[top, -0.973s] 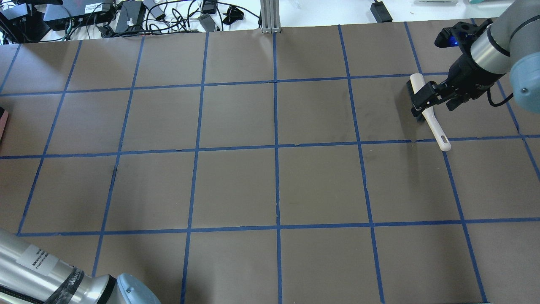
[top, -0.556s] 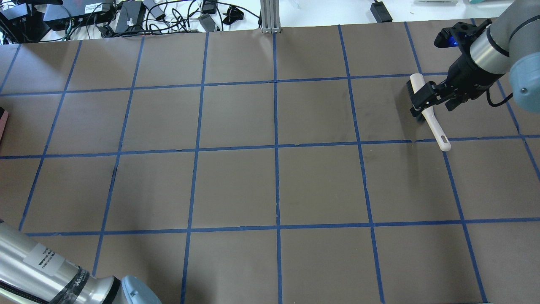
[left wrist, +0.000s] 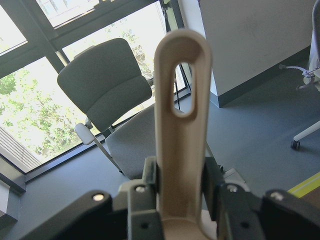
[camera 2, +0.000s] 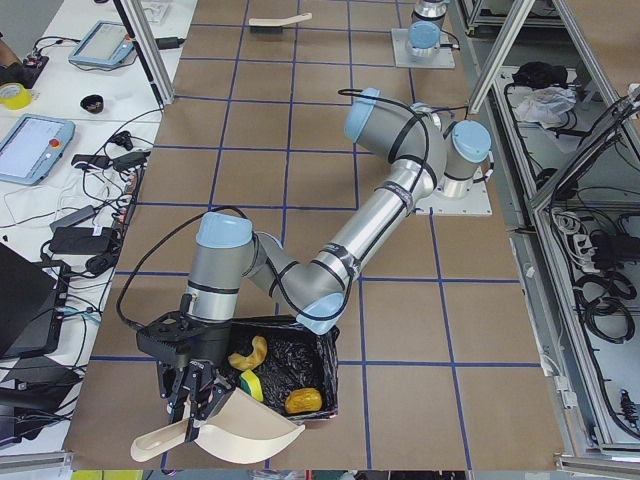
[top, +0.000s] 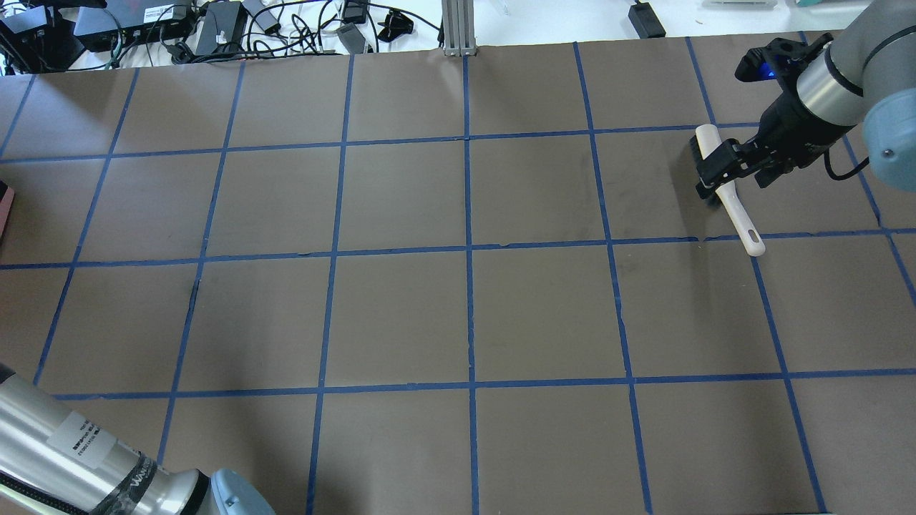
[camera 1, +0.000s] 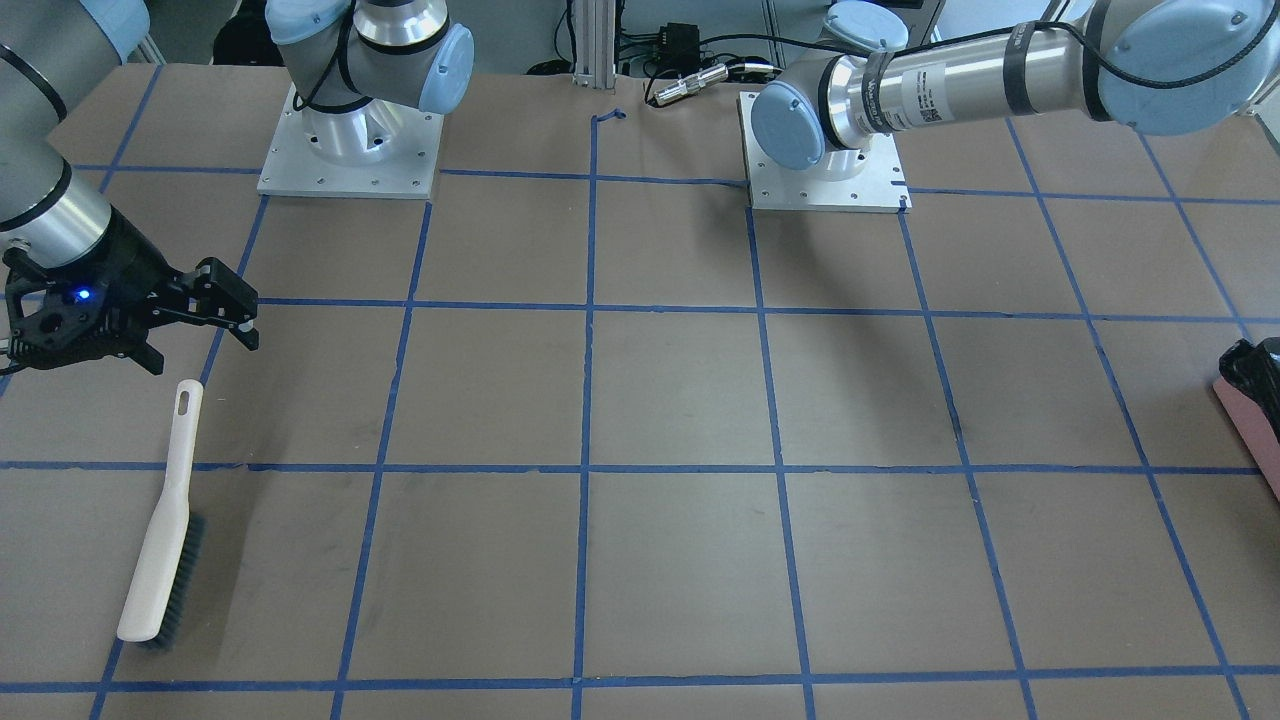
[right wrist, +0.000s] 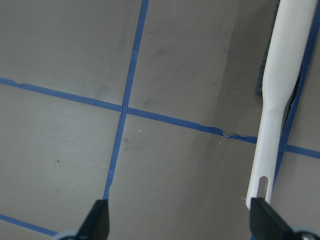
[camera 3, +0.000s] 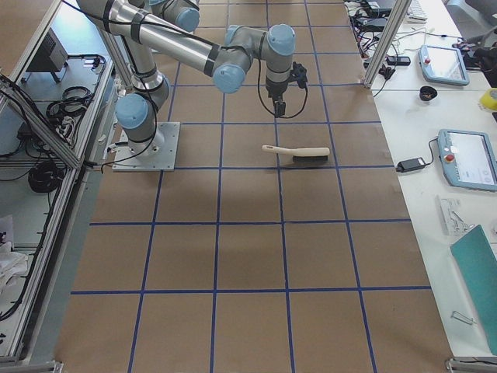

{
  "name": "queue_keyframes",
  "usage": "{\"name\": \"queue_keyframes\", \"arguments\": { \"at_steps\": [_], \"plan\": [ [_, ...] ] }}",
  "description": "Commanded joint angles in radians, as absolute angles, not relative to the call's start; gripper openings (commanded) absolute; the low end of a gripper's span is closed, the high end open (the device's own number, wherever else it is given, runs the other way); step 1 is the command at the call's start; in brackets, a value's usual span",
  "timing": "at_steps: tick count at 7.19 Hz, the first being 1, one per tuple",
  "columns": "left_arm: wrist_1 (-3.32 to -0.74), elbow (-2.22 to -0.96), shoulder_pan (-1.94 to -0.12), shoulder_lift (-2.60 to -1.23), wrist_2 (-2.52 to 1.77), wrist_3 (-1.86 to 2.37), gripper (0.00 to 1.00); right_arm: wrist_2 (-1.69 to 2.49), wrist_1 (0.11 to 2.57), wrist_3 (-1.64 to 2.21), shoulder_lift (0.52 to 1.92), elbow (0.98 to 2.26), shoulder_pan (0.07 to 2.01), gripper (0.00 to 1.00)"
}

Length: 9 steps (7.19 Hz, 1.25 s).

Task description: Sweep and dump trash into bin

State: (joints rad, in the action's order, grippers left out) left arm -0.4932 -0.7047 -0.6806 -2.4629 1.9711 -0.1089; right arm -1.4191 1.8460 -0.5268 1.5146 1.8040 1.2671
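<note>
The trash lies inside the bin (camera 2: 333, 372): a golden-brown lump (camera 2: 303, 400), a yellow wedge (camera 2: 250, 383) and a crescent slice (camera 2: 248, 353) on the black liner. My left gripper (camera 2: 195, 395) is shut on the handle (left wrist: 180, 135) of a beige dustpan (camera 2: 245, 430), which hangs over the bin's near edge. The bin's pink side also shows at the table's end (camera 1: 1250, 415). My right gripper (camera 1: 245, 315) (right wrist: 182, 220) hovers open with nothing in it, above the table beside a white brush (camera 1: 160, 540) (top: 737, 214) that lies flat.
Blue tape lines divide the brown table (top: 465, 315) into squares. Cables and power bricks (top: 215, 28) crowd the far edge. The left arm's forearm (camera 1: 930, 85) stretches across the table toward the bin. Both arm bases (camera 1: 350, 150) stand on metal plates.
The left arm's elbow has crept slightly right in the overhead view. The right gripper has held still over the brush. The brush has stayed put.
</note>
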Motion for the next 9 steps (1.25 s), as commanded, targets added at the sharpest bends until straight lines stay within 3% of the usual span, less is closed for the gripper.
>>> {"name": "queue_keyframes", "arguments": {
  "at_steps": [1, 3, 5, 9],
  "plan": [
    [-0.479, -0.715, -0.681, -2.464, 1.971, -0.109, 0.0, -1.419, 1.847, -0.528, 1.511, 1.804, 1.267, 1.0],
    [-0.585, -0.71, -0.683, -2.441, 1.97, -0.118, 0.0, -1.419, 1.848, -0.529, 1.508, 1.804, 1.267, 1.0],
    [-0.89, -0.721, -0.718, -2.373, 1.985, -0.072, 0.0, -1.424, 1.861, -0.513, 1.514, 1.793, 1.267, 1.0],
    [-1.128, -0.893, -0.816, -2.229, 2.014, -0.06, 0.0, -1.476, 1.703, -0.387, 1.531, 1.649, 1.269, 1.0]
  ]
}}
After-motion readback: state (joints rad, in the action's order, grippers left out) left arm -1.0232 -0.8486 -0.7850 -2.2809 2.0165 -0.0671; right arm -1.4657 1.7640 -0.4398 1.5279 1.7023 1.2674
